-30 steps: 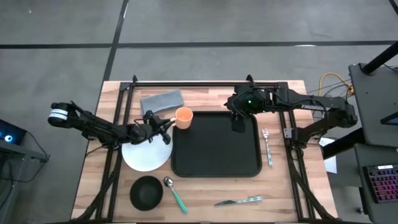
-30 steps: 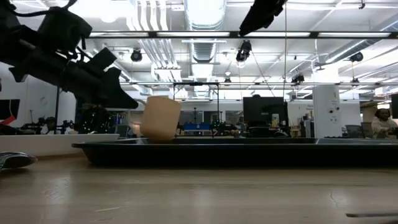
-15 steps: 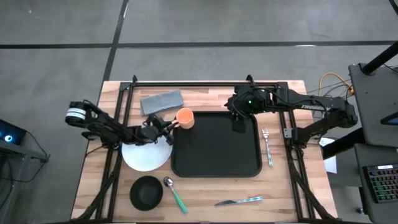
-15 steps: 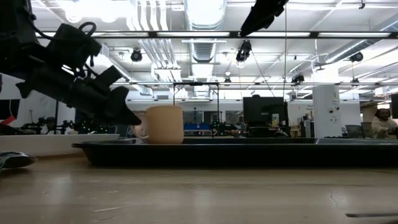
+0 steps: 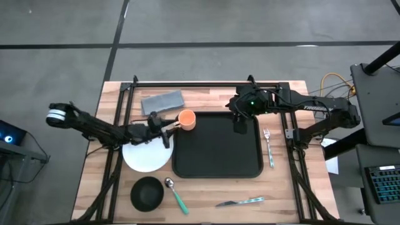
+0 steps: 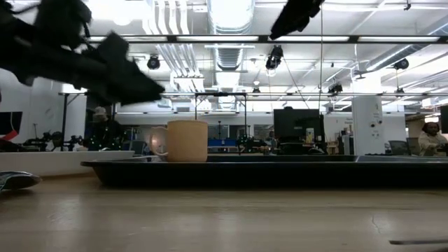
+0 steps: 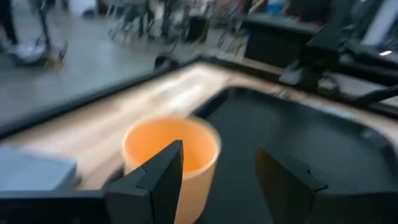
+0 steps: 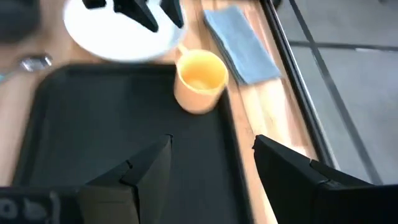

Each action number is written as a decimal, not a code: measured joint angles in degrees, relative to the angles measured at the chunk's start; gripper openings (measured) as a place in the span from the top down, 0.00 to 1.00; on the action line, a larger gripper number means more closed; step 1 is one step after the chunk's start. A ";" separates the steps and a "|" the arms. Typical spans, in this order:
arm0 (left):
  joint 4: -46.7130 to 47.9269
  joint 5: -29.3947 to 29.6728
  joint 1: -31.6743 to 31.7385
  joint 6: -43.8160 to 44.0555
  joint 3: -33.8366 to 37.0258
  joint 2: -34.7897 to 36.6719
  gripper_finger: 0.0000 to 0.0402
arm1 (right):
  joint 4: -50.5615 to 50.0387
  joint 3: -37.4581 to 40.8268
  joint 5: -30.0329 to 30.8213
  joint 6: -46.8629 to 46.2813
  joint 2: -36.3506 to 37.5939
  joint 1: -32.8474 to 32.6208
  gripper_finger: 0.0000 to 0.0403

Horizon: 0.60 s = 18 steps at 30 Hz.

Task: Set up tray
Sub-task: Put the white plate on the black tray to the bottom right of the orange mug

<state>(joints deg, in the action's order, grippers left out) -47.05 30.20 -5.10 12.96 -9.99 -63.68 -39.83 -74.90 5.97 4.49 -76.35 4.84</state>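
The black tray (image 5: pixel 215 150) lies in the middle of the table. An orange cup (image 5: pixel 186 119) stands upright on its base at the tray's far left corner, its mouth up (image 7: pixel 171 149). My left gripper (image 5: pixel 167 132) hangs open just left of the cup, raised above the white plate's edge (image 6: pixel 133 80). Its fingers (image 7: pixel 163 177) touch nothing. My right gripper (image 5: pixel 239 122) hovers open over the tray's far right part, and its wrist view looks down on the cup (image 8: pixel 199 79).
A white plate (image 5: pixel 147 155) lies left of the tray and a grey cloth (image 5: pixel 162 101) at the far left. At the near edge are a black bowl (image 5: pixel 147 192), a green-handled spoon (image 5: pixel 176 195) and a knife (image 5: pixel 240 202). A fork (image 5: pixel 269 147) lies right of the tray.
My left gripper has set the tilted cup upright at the tray's far left corner, opened and let go. It has then risen. The cup stands still on the tray.
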 joint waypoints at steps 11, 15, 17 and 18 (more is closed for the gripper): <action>33.13 -0.26 -3.74 1.31 -8.72 18.10 0.56 | 17.57 3.81 -4.25 1.94 -13.80 -8.50 0.46; 58.84 -0.48 -5.81 14.40 -17.09 18.18 0.56 | 17.57 3.91 -4.36 1.69 -17.43 -8.98 0.47; 68.49 -0.21 -7.75 24.21 -20.62 16.53 0.56 | 17.39 3.92 -4.43 1.66 -18.38 -9.00 0.46; 72.71 -0.15 -9.13 28.81 -22.10 15.30 0.56 | 16.84 3.95 -4.07 1.68 -18.68 -8.99 0.46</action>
<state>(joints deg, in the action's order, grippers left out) 25.67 30.04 -14.23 41.77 -32.08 -48.39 -23.00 -70.95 1.90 6.17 -95.03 -4.15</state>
